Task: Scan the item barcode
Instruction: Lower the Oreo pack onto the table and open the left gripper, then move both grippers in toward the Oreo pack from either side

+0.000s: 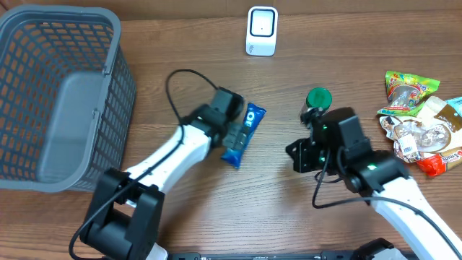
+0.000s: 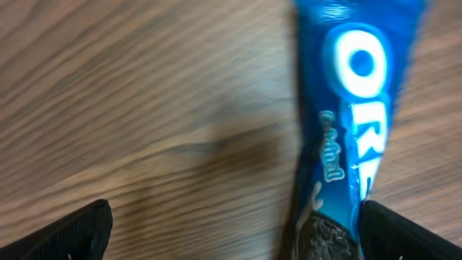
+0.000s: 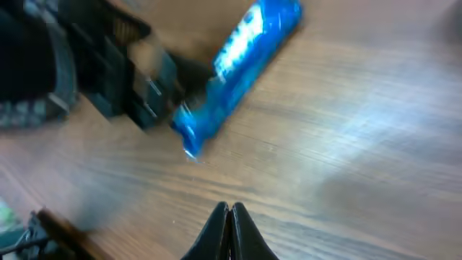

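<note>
Where it lies flat on the wooden table (image 1: 289,217), the biscuit packet (image 1: 244,135) is a slim, glossy blue tube. It has white block lettering and a dark round biscuit printed at one end.

The left gripper (image 1: 231,136) sits low over it with jaws spread wide, gripping nothing. In the left wrist view the packet (image 2: 354,144) lies between the two fingers (image 2: 72,231), close to the one at the picture's right; whether they touch cannot be told. The left arm reaches out from the table's near edge, bent at the elbow.

The right gripper (image 1: 294,154) is clamped shut on nothing, its fingertips (image 3: 220,231) pressed together. It points toward the packet (image 3: 238,72), which lies ahead of it and well apart.

The packet's long axis runs away from the left gripper, biscuit end nearest it and lettered end farthest. Seen from overhead, it slants from lower left to upper right, and its far end points roughly toward the white scanner (image 1: 261,30) well beyond.
</note>
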{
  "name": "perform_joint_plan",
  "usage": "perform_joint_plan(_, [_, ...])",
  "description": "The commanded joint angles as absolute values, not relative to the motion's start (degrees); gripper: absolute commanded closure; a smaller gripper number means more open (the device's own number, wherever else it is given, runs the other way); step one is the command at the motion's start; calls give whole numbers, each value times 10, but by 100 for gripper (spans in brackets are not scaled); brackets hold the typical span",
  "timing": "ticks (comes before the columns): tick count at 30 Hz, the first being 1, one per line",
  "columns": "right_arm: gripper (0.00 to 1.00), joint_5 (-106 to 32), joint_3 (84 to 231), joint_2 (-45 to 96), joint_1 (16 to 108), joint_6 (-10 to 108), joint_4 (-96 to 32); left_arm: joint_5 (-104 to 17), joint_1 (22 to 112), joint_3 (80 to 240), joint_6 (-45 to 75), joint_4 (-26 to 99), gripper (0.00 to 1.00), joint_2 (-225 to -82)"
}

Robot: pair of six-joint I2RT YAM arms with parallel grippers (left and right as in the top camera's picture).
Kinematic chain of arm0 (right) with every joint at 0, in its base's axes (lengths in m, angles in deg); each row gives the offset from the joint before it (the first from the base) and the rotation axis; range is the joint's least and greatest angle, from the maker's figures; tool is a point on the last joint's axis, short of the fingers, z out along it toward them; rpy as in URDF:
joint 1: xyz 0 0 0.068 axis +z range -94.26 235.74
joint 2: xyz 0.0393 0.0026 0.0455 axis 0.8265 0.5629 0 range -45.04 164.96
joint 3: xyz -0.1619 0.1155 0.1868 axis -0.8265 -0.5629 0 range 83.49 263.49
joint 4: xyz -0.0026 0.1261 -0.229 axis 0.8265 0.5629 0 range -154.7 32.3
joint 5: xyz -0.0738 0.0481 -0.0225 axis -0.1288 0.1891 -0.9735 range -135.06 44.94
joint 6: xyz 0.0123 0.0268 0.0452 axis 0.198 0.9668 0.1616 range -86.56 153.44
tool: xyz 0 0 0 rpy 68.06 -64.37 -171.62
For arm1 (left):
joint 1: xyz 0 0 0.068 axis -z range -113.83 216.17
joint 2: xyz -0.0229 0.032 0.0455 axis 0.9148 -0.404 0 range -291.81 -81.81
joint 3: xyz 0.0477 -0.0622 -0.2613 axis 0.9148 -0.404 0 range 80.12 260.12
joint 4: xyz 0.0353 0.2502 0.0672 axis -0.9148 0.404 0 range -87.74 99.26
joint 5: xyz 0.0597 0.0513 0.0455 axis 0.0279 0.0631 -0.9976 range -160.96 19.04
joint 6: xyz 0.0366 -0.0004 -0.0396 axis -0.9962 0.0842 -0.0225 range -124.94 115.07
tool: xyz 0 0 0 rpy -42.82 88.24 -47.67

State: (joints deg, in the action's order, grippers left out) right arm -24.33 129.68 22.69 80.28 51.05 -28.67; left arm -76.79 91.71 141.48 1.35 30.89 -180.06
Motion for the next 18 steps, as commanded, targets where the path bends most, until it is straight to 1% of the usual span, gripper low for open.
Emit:
perform_joint_plan(1, [96, -195, 1276, 243, 806, 519, -318, -700, 872, 1441, 50, 321, 0, -1756])
perform_joint_plan(5, [96, -194, 1274, 265, 813, 519, -356, -639, 838, 1441, 49, 341, 0, -1719])
perform_joint_plan(9, [96, -195, 1274, 296, 833, 517, -396, -618, 831, 1441, 27, 376, 1, -1706])
perform_joint_plan(11, [96, -195, 1274, 316, 844, 517, -413, -577, 831, 1438, 10, 387, 5, -1708])
perform_joint_plan(13, [96, -195, 1274, 342, 852, 517, -431, -511, 835, 1428, -24, 388, 10, -1710])
perform_joint_plan(15, [96, -195, 1274, 364, 854, 521, -444, -495, 839, 1416, -37, 390, 14, -1713])
perform_joint_plan(18, [96, -194, 1274, 377, 853, 533, -456, -481, 838, 1398, -44, 396, 15, -1721])
